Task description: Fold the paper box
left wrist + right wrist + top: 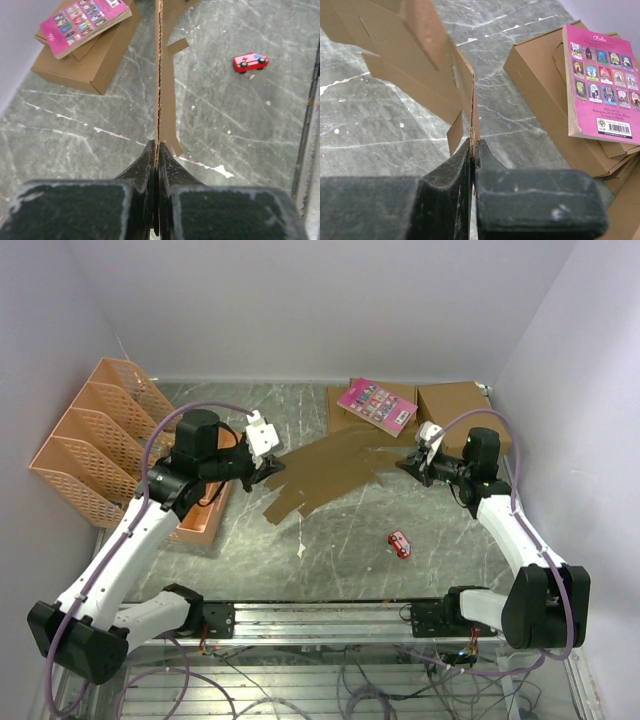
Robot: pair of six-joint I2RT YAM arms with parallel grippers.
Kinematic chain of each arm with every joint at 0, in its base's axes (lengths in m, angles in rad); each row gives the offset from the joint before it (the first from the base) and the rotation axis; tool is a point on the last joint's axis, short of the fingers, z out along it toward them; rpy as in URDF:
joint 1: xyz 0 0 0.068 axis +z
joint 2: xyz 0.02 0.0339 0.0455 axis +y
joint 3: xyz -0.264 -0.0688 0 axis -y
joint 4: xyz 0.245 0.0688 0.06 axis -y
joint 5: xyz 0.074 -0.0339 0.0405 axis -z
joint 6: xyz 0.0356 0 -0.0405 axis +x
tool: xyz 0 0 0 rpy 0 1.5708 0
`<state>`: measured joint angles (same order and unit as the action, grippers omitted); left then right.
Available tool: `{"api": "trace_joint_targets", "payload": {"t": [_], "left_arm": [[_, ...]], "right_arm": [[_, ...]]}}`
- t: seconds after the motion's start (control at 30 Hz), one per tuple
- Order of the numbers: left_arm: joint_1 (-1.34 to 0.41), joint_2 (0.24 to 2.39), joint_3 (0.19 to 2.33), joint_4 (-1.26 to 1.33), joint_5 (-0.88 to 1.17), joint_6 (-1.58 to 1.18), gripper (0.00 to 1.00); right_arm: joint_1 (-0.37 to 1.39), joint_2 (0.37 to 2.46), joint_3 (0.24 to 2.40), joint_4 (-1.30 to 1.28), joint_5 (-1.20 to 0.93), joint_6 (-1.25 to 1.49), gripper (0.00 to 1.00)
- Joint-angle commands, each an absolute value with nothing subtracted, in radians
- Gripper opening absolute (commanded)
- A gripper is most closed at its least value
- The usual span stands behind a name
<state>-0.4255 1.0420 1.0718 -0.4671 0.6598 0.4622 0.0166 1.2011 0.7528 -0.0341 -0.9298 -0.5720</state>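
We hold the paper box (328,473) as an open sheet over the bench (340,562); left gripper (272,468) clamped on one edge, right gripper (411,466) on the opposite; no walls stand; nearly all folding remains, we judge.

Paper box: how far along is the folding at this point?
Done: the paper box is gripped at both ends. In hand: left gripper and right gripper are each shut on an edge. To do: nearly everything; it is an open sheet, no walls standing.
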Motion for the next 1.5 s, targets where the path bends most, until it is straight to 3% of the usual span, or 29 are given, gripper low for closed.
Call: {"api": "trace_joint_targets", "payload": {"t": [0.0, 0.63, 1.47], "left_arm": [[-0.433, 1.093, 1.132, -0.468, 0.75, 0.349, 0.07], [-0.453, 1.364, 1.227, -0.669, 0.768, 0.216, 0.07], [-0.501, 1.45, 1.183, -0.609, 0.699, 0.157, 0.07]], "right_arm": [[0.024, 1.173, 0.743, -0.024, -0.956, -0.531, 0.0], [0.043, 1.175, 0.671, -0.054, -0.959, -0.56, 0.0], [0.043, 1.295, 0.613, -0.131, -1.002, -0.781, 0.0]]}}
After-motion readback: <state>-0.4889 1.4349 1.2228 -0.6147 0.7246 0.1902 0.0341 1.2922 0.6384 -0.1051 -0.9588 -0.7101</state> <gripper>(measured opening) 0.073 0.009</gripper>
